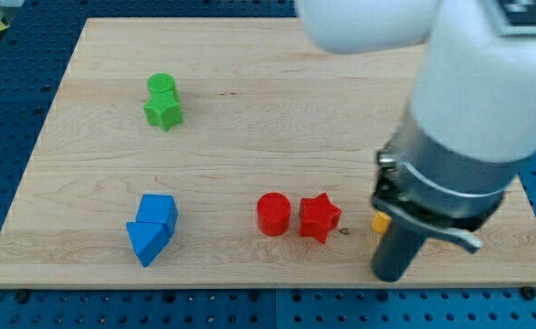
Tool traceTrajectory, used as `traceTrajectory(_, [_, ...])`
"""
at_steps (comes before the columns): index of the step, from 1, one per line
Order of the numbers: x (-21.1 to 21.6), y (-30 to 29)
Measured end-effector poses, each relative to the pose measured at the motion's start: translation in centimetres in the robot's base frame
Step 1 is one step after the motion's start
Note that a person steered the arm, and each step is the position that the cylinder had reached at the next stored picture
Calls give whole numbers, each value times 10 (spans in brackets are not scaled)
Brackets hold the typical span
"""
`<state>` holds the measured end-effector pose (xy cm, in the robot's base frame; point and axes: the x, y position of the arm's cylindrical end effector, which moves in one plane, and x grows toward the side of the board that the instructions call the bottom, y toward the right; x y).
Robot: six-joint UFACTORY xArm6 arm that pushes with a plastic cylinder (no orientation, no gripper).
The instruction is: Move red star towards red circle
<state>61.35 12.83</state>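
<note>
Nearest the camera: my tip, lower end of a dark rod under the white arm, resting on the wooden counter near the view's bottom right. No jaws on this rod, so nothing is held.

Red star: left of the tip, apart from it.

Red circle: just left of the star.

Orange block: beside the rod, mostly hidden, shape unclear.

Blue blocks, two, touching: far left of the tip.

Green star and green cylinder, touching: far upper left.

the red star sits just right of the red circle, near the view's bottom.
</note>
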Motion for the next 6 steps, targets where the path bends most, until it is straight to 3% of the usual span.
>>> traceTrajectory(1, [-15,16])
traceTrajectory(6, [-38,-60])
